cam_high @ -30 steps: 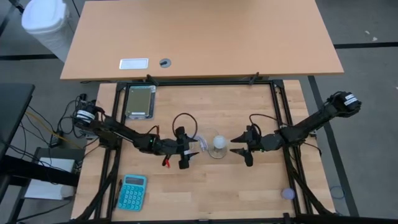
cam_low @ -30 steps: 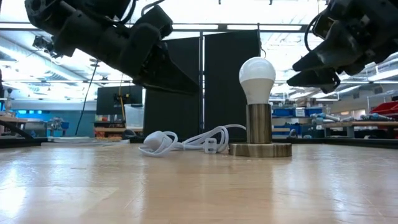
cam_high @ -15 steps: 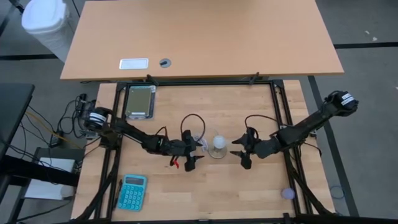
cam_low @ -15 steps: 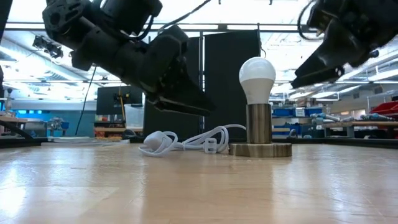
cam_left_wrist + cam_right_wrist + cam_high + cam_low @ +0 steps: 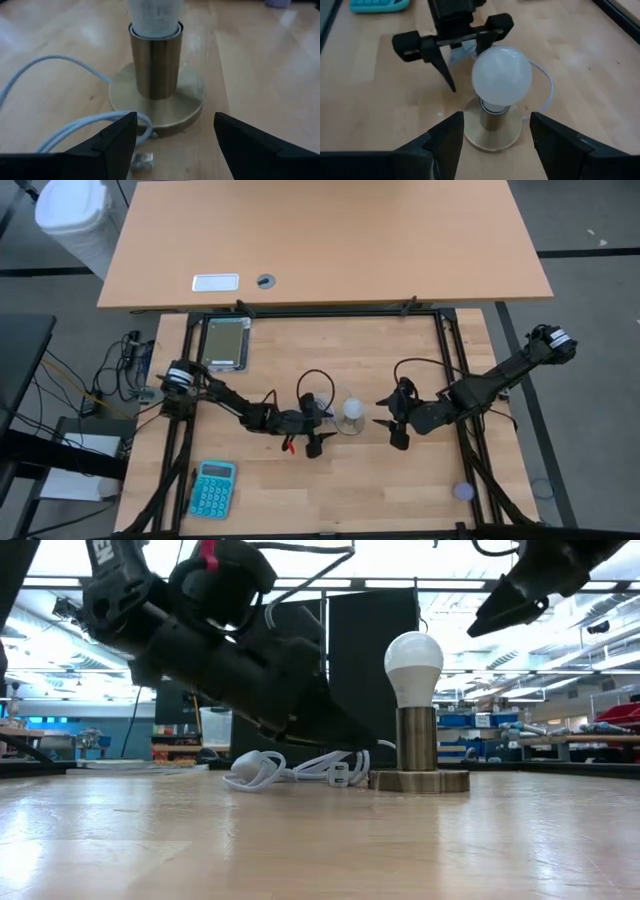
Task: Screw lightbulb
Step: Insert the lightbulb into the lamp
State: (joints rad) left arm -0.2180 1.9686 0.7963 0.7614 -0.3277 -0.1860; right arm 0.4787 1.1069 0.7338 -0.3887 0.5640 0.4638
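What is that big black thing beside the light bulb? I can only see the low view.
Observer: That's the left gripper. Its own camera shows its fingers open, aimed at the lamp's brass base, not touching it.
Operator: Is the other one grabbing the bulb?
Observer: No. The right gripper is open, and the bulb sits ahead of it, untouched.
Operator: Anything else on the table?
Observer: For one, a teal calculator on the left arm's side, near the table's edge.
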